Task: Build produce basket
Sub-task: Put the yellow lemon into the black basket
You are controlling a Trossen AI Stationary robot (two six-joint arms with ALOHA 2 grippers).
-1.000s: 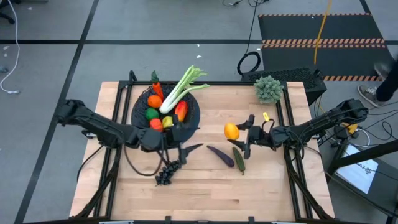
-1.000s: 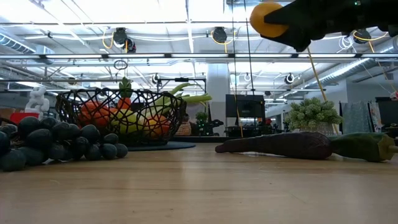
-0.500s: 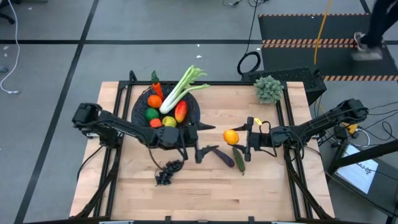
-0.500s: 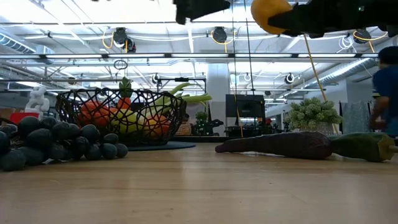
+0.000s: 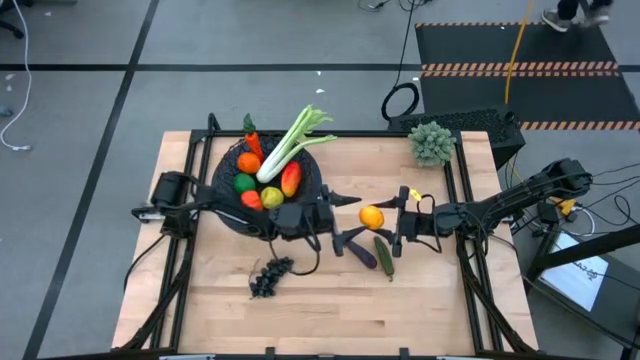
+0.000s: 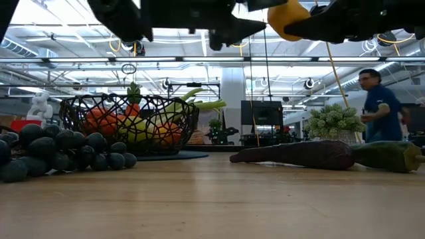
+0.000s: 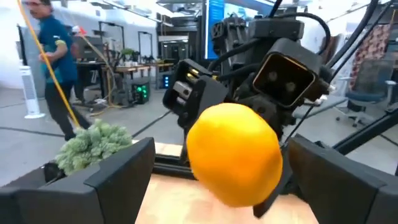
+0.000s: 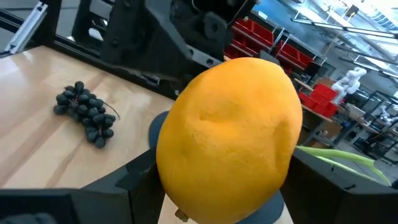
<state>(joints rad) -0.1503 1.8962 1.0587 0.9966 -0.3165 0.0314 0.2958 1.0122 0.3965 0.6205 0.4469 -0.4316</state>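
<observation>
I can read no brand, label or writing anywhere. My right gripper [image 5: 385, 218], right of frame centre in the high view, is clenched on the orange [image 5: 372, 217], holding it above the table [image 5: 450, 290]. My left gripper [image 5: 345, 220] has travelled rightward from beside the basket [image 5: 222, 178] over the last second; its fingers now gape wide just left of the orange, without touching it. The eggplant [image 5: 356, 250] and cucumber [image 5: 384, 256] lie below the orange in the frame, the grapes [image 5: 266, 279] at lower left of centre. The basket at upper left holds the carrot [image 5: 252, 141], mango [image 5: 291, 178], lemon [image 5: 271, 196] and leafy stalk [image 5: 292, 141]. A person [image 6: 378, 106] has walked in at the low view's right.
</observation>
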